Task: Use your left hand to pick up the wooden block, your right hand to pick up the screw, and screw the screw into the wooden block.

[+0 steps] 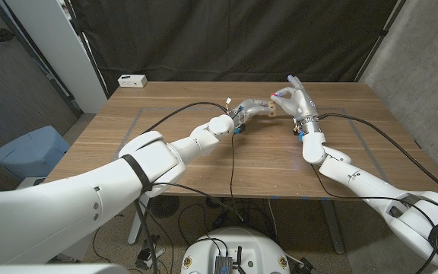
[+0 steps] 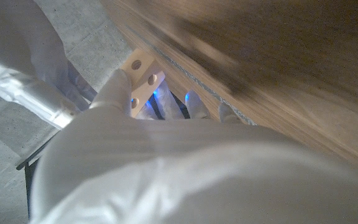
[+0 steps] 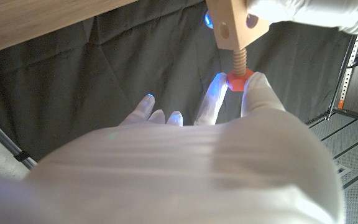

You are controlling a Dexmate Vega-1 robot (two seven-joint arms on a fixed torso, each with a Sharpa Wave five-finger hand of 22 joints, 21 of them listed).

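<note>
- Screw (image 3: 237, 67) already partway into the wooden block (image 3: 232, 25), raised above the table (image 1: 181, 164), threaded shank in line with the hole, red head toward the right hand (image 3: 229, 155).
- Right hand pinching the head between fingertips (image 3: 257, 84), other fingers spread.
- Left hand (image 2: 123, 124) wrapped round the block, holding it opposite.
- Next, probably: turning about that shared axis.

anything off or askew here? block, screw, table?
Nothing stands out. The left hand holds the wooden block above the table; the right hand pinches the screw by its red head, its threaded shaft entering the block roughly straight. A small white box sits at the table's far left corner.
</note>
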